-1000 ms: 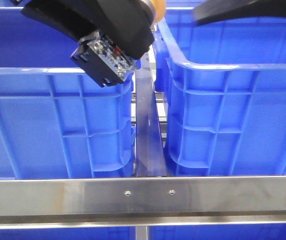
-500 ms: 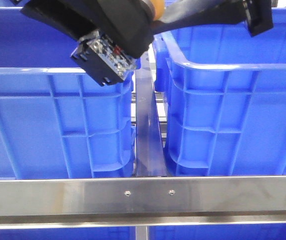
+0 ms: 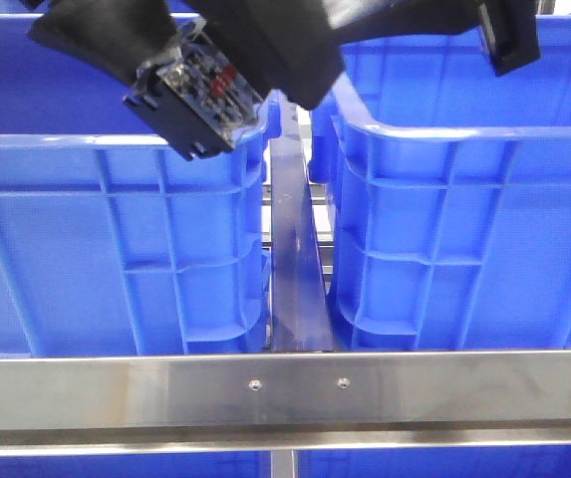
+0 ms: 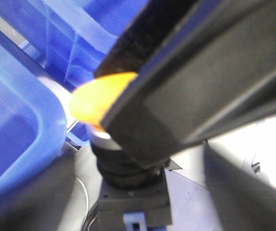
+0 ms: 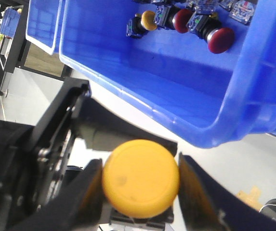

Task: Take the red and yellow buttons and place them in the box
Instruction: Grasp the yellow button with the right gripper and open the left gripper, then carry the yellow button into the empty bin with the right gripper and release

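Observation:
A yellow button [image 5: 141, 178] sits cap-first between my right gripper's [image 5: 140, 167] fingers, which press on both sides of the cap. In the left wrist view its cap [image 4: 99, 98] and black body show, with the grey base low between my left gripper's [image 4: 135, 209] blurred fingers. Both arms meet at the top of the front view, left [image 3: 195, 95] and right [image 3: 509, 35], and hide the button's cap there. A blue crate [image 5: 253, 86] holds another yellow button [image 5: 149, 19] and red buttons [image 5: 219, 39]. I cannot tell which of the two front crates it is.
Two alike blue crates stand side by side, left [image 3: 66, 144] and right [image 3: 444, 139], with a steel bar [image 3: 290, 249] between them. A steel rail [image 3: 285, 388] crosses in front. Pale floor shows below the grippers in the wrist views.
My right arm swung in from the right to meet the left gripper. The left wrist then shifted up and left, and black arm parts now cover the yellow button's cap in the front view.

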You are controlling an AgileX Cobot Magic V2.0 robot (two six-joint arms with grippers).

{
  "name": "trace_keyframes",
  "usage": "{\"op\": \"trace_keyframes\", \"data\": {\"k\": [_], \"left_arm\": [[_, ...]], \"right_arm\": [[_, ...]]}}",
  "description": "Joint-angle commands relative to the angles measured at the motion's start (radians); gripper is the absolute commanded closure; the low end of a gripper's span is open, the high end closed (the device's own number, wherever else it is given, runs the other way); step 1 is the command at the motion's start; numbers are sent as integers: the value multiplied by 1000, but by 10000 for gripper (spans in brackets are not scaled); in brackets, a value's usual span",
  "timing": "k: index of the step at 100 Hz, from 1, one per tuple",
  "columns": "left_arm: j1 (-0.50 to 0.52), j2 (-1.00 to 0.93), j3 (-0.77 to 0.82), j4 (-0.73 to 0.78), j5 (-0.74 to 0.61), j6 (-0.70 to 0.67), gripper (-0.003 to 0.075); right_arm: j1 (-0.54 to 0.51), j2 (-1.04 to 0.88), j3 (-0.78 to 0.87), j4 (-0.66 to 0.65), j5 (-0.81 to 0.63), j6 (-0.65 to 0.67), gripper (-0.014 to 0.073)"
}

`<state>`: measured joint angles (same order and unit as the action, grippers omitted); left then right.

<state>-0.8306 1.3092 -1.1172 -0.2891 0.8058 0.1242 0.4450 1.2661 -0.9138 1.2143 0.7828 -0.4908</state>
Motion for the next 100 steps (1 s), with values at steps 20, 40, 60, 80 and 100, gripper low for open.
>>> {"op": "trace_keyframes", "data": {"k": [20,40,60,80,100], "left_arm": [[-6,-48,-31,-45,-27,-1,111],[-6,-62,-31,-45,-27,-1,112],[-6,-62,-31,-45,-27,-1,112],[-6,-62,-31,-45,-27,-1,112],[-6,-62,-31,-45,-41,-1,112]], "right_arm": [[-144,-25,-159,39,-23,-145,353],[-298,-23,-195,38,-107,-251,353],[-341,13,-195,37,-310,-509,353],[-341,117,-195,37,-523,-768,353],[-341,257,-227,38,-662,-878,353]]}}
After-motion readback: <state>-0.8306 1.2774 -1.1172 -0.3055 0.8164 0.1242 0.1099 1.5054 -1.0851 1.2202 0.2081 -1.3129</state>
